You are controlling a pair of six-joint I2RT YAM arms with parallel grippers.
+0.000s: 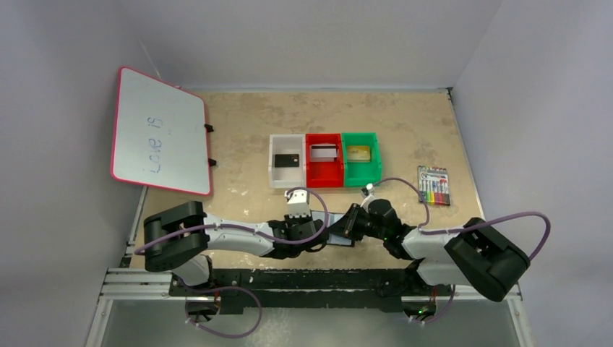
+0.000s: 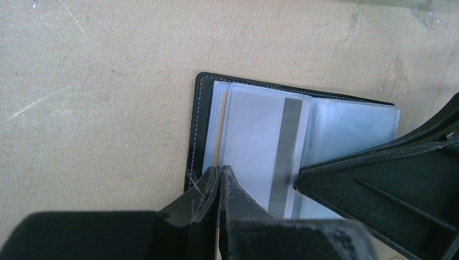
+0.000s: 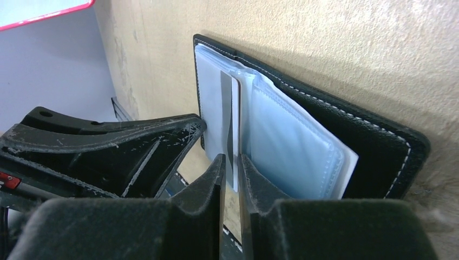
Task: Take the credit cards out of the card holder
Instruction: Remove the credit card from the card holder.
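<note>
The black card holder lies open on the table at the near edge, its clear sleeves fanned up. A light credit card with a grey stripe pokes out of a sleeve. My left gripper is shut, pinching the edge of a sleeve page. My right gripper holds its jaws a narrow gap apart, with the striped card's edge between the tips. Three other credit cards lie in bins: black, silver-grey, gold. From above, both grippers meet over the holder.
White, red and green bins stand in a row behind the holder. A pack of coloured markers lies at the right. A red-framed whiteboard leans at the back left. Walls enclose the table.
</note>
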